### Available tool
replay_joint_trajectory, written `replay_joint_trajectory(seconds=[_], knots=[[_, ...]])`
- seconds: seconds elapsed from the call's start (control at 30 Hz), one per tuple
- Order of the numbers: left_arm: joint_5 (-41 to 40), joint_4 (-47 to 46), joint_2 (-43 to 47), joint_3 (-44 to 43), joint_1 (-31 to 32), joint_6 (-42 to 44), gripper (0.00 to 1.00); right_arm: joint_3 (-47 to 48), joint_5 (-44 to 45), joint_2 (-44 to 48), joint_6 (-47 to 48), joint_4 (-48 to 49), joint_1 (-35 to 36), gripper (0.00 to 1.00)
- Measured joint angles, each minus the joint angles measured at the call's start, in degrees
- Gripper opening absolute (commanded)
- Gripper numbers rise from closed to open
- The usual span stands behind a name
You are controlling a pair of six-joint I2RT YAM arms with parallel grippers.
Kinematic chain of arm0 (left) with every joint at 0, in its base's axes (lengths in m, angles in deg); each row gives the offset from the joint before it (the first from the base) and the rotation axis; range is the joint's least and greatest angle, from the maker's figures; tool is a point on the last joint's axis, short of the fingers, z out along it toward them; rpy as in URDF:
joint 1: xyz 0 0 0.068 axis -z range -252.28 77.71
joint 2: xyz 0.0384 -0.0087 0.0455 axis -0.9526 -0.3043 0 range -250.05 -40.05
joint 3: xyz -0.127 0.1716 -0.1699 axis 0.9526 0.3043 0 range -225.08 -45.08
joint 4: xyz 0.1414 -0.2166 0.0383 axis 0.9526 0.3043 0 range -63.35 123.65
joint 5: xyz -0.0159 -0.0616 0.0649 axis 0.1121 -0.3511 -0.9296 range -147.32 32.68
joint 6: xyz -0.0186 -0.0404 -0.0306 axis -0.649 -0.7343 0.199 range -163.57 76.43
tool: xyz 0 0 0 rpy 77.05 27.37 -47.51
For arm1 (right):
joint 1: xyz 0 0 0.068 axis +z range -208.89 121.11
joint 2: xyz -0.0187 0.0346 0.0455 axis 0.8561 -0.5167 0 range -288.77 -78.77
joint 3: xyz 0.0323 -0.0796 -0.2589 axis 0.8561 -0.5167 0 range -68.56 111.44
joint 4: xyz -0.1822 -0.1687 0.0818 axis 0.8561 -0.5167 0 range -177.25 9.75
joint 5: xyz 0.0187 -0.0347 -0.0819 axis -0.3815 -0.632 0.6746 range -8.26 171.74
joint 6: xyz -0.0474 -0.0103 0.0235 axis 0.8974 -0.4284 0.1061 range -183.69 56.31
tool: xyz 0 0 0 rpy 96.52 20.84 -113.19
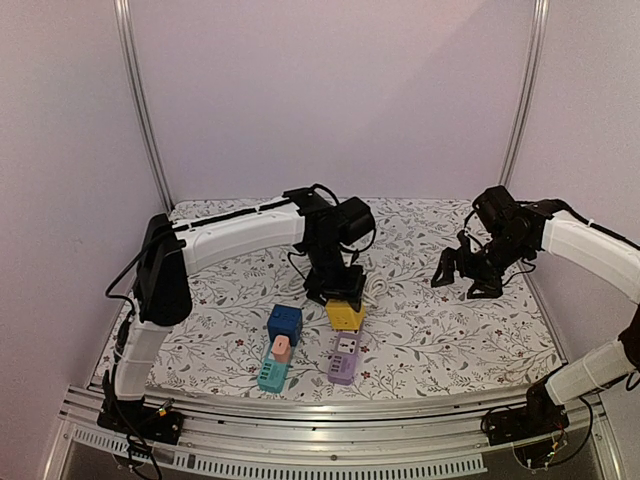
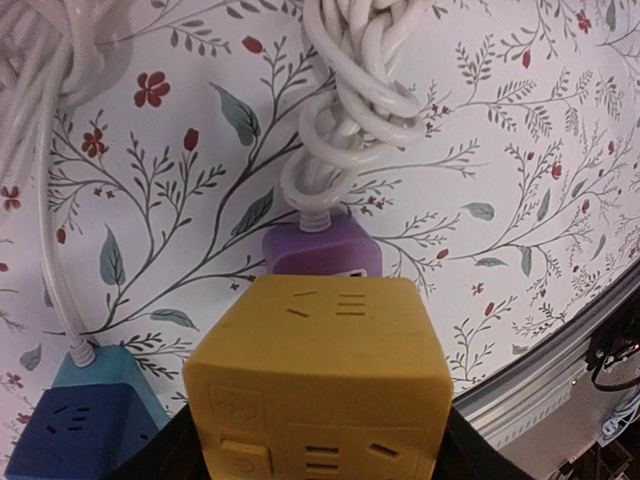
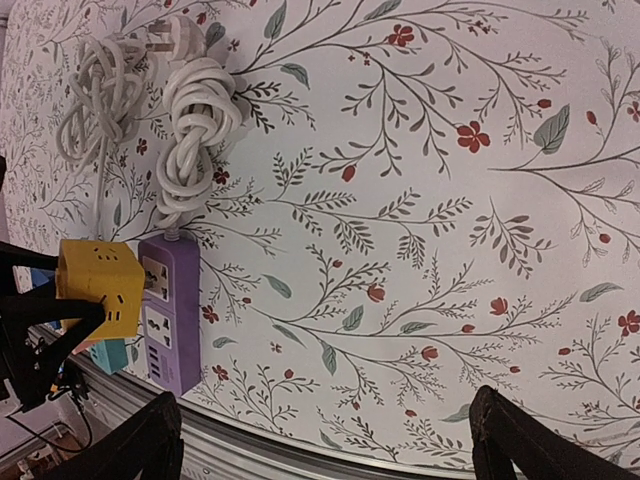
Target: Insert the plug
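Observation:
My left gripper (image 1: 337,290) is shut on a yellow cube adapter (image 1: 345,316) with socket slots on its faces. It holds the cube over the cable end of the purple power strip (image 1: 344,358). In the left wrist view the cube (image 2: 320,380) fills the bottom between my dark fingers (image 2: 480,455), and the purple strip (image 2: 320,250) shows just beyond it. Whether the cube touches the strip I cannot tell. The right wrist view shows the cube (image 3: 100,285) beside the strip's (image 3: 172,310) first socket. My right gripper (image 1: 470,275) is open and empty, above the cloth at the right.
A blue cube (image 1: 284,323) sits on a teal strip (image 1: 272,372) with a pink piece (image 1: 281,348), left of the purple strip. White coiled cables (image 3: 195,120) and a white plug (image 3: 180,35) lie behind the strips. A metal rail (image 1: 330,410) edges the table front.

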Motion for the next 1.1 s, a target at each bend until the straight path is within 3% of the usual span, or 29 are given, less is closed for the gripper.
replay_joint_trajectory(seconds=[1.1], knots=[[-5.33, 0.61, -1.84, -1.77, 2.14, 0.48, 0.0, -2.01, -0.35, 1.64, -0.07, 0.63, 0.0, 0.99]])
